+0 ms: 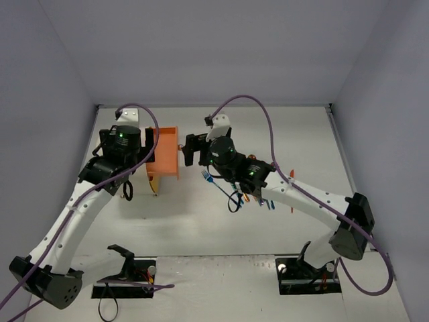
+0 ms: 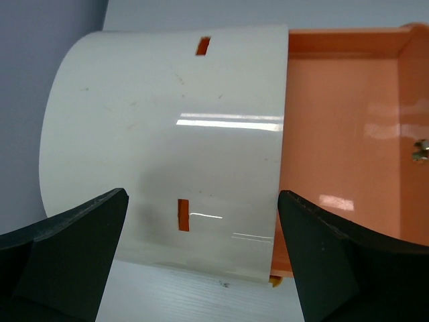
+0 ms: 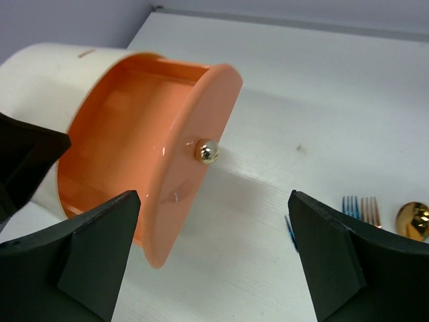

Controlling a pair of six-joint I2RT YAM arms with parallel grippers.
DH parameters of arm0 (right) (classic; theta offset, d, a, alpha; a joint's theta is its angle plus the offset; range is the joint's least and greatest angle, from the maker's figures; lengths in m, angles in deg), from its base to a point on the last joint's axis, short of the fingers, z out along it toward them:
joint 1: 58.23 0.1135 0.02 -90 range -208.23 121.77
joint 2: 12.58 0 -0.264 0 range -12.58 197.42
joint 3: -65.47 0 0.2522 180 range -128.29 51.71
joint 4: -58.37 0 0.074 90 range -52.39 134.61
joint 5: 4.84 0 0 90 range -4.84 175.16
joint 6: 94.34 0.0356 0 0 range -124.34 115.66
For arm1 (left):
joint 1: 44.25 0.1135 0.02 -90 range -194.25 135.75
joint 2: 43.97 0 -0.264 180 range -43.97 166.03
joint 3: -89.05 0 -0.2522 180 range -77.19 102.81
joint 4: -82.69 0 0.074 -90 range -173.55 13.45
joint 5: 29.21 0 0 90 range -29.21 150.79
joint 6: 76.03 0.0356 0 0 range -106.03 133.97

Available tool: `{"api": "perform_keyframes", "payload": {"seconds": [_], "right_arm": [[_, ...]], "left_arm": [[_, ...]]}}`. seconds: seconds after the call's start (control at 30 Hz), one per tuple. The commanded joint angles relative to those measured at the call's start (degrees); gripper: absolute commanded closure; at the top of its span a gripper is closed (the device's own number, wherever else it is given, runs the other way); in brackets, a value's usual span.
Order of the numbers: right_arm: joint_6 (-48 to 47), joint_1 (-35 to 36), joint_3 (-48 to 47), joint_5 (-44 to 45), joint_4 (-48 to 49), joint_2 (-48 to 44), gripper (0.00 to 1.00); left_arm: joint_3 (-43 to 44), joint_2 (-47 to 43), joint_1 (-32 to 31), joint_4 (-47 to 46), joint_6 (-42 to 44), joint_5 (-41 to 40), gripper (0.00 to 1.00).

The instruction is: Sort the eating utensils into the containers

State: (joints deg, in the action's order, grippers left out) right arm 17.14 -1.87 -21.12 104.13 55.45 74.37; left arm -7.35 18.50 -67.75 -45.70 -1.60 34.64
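The cream-white drum cabinet point(image 2: 167, 127) stands upright. Its orange drawer point(image 1: 164, 153) is slid out and looks empty inside point(image 2: 342, 134). My left gripper point(image 2: 201, 248) is open over the drum, one finger on each side. My right gripper point(image 3: 214, 261) is open and empty, just in front of the drawer's round front and its brass knob point(image 3: 206, 150); in the top view it point(image 1: 190, 149) is right of the drawer. A blue fork point(image 1: 209, 177) lies near my right wrist. More utensils point(image 1: 258, 198) lie partly hidden under my right arm.
The right wrist view shows blue fork tines point(image 3: 350, 204), copper fork tines point(image 3: 370, 209) and a gold spoon bowl point(image 3: 412, 220) on the white table. An orange utensil point(image 1: 291, 191) lies right of the arm. Purple cables loop above both arms. Grey walls enclose the table.
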Motion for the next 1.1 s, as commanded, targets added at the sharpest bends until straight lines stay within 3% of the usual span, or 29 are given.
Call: {"api": "perform_keyframes", "payload": {"seconds": [0.0, 0.2, 0.37, 0.6, 0.77, 0.9, 1.07], "right_arm": [[-0.81, -4.96, 4.44, -0.92, -1.38, -7.73, 0.1], [0.49, -14.75, 13.68, -3.3, -6.95, -14.68, 0.16], [1.4, -25.76, 21.4, -11.55, -10.04, -17.61, 0.22], [2.23, -39.17, 26.0, -19.35, -10.66, -14.39, 0.3], [0.08, -42.37, 24.01, -22.07, -11.71, -7.12, 0.32], [-2.02, -44.37, 23.34, -22.81, -13.19, -2.64, 0.39], [-5.57, -46.36, 24.0, -22.25, -15.53, -0.56, 0.43]], "left_arm": [[6.93, -3.35, 0.35, -2.19, 0.69, 2.92, 0.07], [9.53, -5.11, 0.39, -2.07, 1.07, 7.86, 0.07], [8.71, -7.24, 0.39, -1.44, 1.37, 10.2, 0.07], [4.82, -12.73, 0.41, 2.02, 3.45, 11.03, 0.07], [-0.18, -18.11, 0.48, 4.29, 3.83, 11.31, 0.07], [-3.0, -21.29, 0.48, 6.16, 2.85, 11.99, 0.07], [-4.28, -23.4, 0.47, 7.5, 2.66, 12.27, 0.07]]}}
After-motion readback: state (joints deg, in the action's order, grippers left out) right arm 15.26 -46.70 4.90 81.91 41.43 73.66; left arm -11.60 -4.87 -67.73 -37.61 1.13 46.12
